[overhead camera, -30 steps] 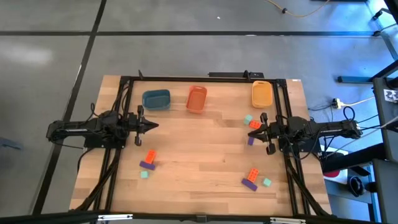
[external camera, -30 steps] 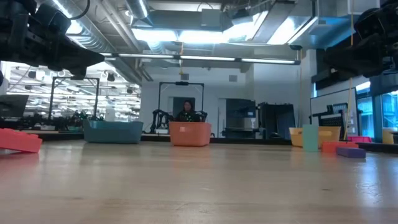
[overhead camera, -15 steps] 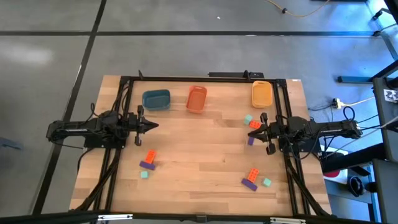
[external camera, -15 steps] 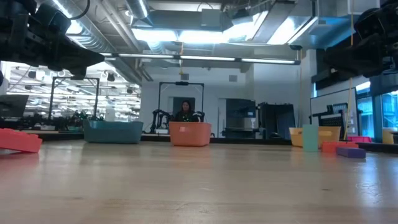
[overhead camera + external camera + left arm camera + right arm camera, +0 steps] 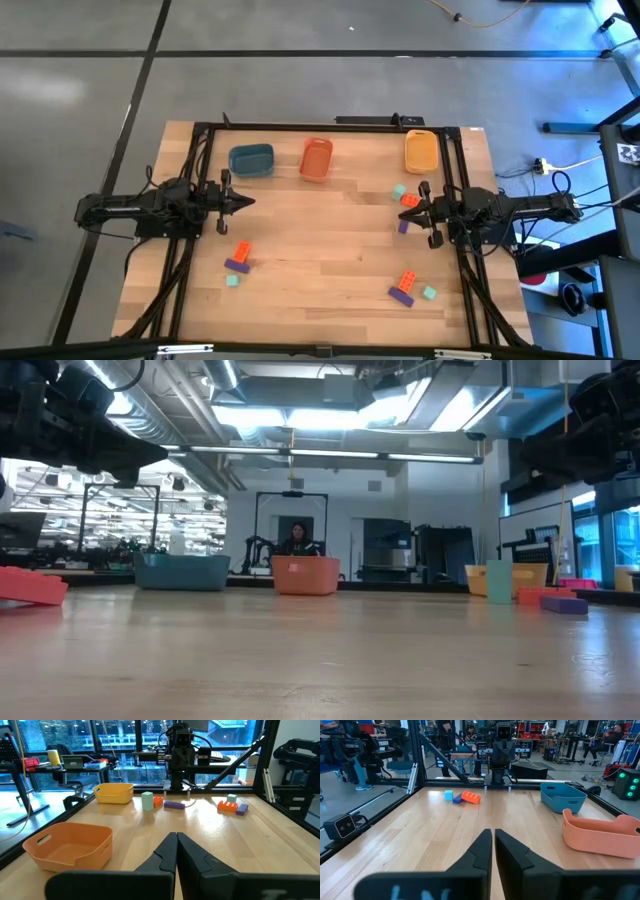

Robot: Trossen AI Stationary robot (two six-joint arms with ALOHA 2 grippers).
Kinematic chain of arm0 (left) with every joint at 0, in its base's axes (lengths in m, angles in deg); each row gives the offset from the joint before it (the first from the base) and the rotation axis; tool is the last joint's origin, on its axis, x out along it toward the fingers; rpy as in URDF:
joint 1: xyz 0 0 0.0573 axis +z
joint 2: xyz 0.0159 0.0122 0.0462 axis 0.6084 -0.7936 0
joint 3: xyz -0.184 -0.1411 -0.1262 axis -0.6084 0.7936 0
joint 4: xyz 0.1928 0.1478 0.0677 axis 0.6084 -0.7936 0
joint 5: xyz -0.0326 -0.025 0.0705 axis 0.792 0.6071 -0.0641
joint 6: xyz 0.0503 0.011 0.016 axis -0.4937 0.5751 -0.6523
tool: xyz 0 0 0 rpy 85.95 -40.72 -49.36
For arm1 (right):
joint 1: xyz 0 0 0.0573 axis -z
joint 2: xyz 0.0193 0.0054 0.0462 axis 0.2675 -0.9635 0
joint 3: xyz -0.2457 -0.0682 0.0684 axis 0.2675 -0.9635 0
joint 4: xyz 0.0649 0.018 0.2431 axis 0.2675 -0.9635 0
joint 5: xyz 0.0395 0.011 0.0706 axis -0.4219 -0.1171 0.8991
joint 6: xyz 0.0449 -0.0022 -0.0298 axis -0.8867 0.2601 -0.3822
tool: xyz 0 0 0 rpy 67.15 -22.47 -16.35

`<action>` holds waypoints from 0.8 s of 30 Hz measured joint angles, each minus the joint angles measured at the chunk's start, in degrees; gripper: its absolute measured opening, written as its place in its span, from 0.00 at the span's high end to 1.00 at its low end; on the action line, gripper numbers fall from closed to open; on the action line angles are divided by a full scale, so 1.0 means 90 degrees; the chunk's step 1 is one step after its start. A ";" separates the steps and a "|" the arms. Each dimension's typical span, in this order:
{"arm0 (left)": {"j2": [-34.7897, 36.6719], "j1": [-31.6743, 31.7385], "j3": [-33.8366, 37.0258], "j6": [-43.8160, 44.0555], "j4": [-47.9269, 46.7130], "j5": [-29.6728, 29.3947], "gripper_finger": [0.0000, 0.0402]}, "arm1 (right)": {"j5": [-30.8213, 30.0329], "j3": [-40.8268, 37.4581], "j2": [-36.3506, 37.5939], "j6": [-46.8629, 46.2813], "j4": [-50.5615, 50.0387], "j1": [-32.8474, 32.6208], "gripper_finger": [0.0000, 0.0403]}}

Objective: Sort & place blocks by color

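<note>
The left gripper [image 5: 246, 201] is held with fingers pressed together, above bare wooden table [image 5: 320, 250]. Small plastic blocks are scattered in three clusters: orange-red brick [image 5: 241, 251] with purple brick [image 5: 237, 265] at left, another group [image 5: 406, 286] lower right, a third [image 5: 404, 199] beside the right gripper [image 5: 412, 214], likewise closed. Closely packed blocks risk being nudged or grasped together, judging by their spacing.

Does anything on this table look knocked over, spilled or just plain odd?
Nothing stands out. The blue-grey tray, orange tray and yellow tray sit upright in a row, none holding blocks. The blocks lie in three small clusters on the wooden table. Both arms wait at the sides.
</note>
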 joint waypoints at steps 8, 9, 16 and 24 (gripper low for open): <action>0.0000 0.0001 0.0000 0.0000 0.0000 -0.0001 1.00 | -0.0001 0.0000 -0.0001 0.0000 0.0000 0.0000 0.94; 0.0000 0.0000 0.0000 0.0000 0.0002 -0.0001 1.00 | -0.0001 0.0000 0.0000 0.0000 0.0000 0.0000 0.94; -0.0001 -0.0001 0.0000 0.0000 0.0001 -0.0001 1.00 | -0.0001 0.0000 -0.0001 0.0000 0.0000 0.0000 0.94; 0.0001 0.0000 0.0000 0.0000 0.0000 -0.0002 1.00 | 0.0000 0.0000 -0.0001 0.0000 0.0000 0.0000 0.94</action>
